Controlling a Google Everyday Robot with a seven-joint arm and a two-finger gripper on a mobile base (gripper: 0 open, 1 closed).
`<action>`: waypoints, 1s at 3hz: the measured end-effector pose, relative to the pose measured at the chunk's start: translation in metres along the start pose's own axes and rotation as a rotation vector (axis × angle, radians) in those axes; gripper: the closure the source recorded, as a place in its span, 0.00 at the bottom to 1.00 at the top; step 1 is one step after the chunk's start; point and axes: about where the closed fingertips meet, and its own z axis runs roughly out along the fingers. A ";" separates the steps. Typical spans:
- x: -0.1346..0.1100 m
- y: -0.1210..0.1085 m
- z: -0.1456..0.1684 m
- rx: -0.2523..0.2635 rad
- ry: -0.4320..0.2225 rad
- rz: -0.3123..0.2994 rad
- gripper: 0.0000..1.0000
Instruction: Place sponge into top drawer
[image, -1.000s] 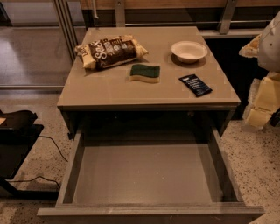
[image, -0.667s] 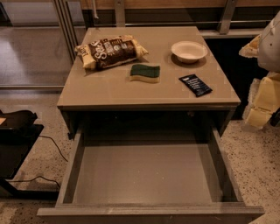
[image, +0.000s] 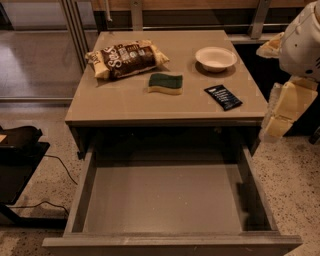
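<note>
Dark-green-topped yellow foam sponge lies mid-way on the beige table, long axis nine-to-three, at ten o'clock from my pale yellow gripper, which is open. Wide grey top drawer gapes at six.

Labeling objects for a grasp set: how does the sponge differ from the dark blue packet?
The sponge is thick, green over yellow foam, wavy-edged; the packet is flat, dark blue, straight-edged. The sponge lies near the tabletop middle; the packet nearer its right edge. Both lie on it; the gripper hangs off its right side.
</note>
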 end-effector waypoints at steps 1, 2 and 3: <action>-0.024 -0.019 0.012 0.007 -0.098 -0.038 0.00; -0.044 -0.051 0.036 0.016 -0.158 -0.059 0.00; -0.048 -0.098 0.084 -0.009 -0.177 0.007 0.00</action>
